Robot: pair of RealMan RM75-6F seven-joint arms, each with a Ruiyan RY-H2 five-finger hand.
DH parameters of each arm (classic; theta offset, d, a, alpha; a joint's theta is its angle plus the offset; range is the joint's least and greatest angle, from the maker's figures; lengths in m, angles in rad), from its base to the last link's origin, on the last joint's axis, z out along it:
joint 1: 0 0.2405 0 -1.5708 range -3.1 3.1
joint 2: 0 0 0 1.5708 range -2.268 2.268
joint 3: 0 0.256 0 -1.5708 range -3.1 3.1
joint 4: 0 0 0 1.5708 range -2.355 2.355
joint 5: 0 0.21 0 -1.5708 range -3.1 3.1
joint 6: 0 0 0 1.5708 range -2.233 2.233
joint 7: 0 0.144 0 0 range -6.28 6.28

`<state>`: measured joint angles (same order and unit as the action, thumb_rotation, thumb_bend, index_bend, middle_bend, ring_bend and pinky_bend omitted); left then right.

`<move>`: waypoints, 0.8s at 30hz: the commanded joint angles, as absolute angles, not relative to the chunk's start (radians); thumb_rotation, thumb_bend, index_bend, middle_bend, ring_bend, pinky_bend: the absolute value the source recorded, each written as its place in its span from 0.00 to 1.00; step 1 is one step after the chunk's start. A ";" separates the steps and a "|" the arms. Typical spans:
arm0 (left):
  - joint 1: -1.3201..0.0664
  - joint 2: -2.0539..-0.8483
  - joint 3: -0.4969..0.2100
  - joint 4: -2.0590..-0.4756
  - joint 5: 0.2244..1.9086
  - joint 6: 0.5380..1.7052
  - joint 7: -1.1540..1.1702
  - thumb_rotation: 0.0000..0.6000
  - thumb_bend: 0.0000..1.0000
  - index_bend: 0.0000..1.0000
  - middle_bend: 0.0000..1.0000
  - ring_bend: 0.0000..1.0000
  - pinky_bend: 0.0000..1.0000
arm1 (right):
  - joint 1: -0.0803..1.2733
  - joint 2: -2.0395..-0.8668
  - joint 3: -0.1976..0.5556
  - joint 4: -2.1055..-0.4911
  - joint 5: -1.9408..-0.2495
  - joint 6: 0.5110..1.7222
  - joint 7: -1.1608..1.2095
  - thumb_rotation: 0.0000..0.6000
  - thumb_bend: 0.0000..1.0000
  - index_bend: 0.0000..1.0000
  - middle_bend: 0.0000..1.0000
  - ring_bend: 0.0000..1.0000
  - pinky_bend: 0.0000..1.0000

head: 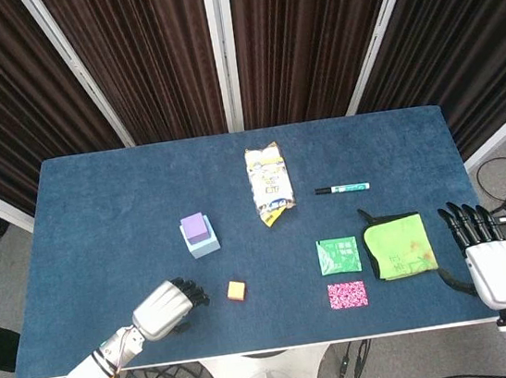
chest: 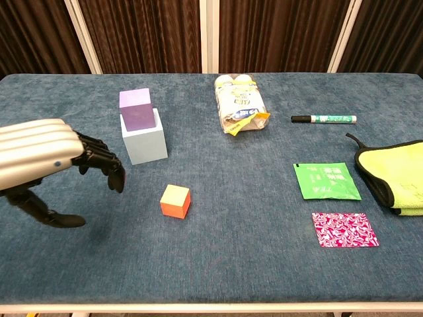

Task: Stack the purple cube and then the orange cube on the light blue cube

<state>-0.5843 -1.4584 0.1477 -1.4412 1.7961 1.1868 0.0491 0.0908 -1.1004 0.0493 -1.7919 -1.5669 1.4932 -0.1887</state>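
The purple cube [head: 193, 226] [chest: 136, 109] sits on top of the light blue cube [head: 204, 243] [chest: 145, 141] left of the table's middle. The orange cube [head: 238, 291] [chest: 175, 201] lies alone on the cloth nearer the front edge. My left hand [head: 168, 309] [chest: 55, 165] hovers just left of the orange cube, fingers apart and curved, thumb below, holding nothing. My right hand [head: 483, 253] is off the table's right front corner, fingers straight and apart, empty; only the head view shows it.
A snack packet [head: 269, 185] and a green marker [head: 342, 187] lie at the back middle. A green sachet [head: 338, 255], a pink patterned sachet [head: 347, 295] and a yellow-green cloth [head: 399, 245] lie front right on the blue table [head: 96, 200].
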 commanded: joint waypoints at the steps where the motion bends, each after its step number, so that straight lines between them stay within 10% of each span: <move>1: -0.580 -1.500 0.095 -1.472 1.694 1.128 0.078 1.00 0.24 0.45 0.54 0.41 0.51 | 0.091 -1.097 0.051 -1.795 -1.567 1.495 -0.185 1.00 0.13 0.02 0.04 0.00 0.00; 24: -0.609 -1.678 -0.003 -1.458 1.549 1.030 0.214 1.00 0.25 0.45 0.55 0.41 0.51 | 0.075 -1.076 0.064 -1.776 -1.603 1.556 -0.088 1.00 0.13 0.02 0.05 0.00 0.00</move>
<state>-0.6049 -1.6727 0.0017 -1.4620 1.5542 1.0344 0.2095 0.0751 -1.0760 0.0643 -1.7760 -1.6026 1.5558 -0.0885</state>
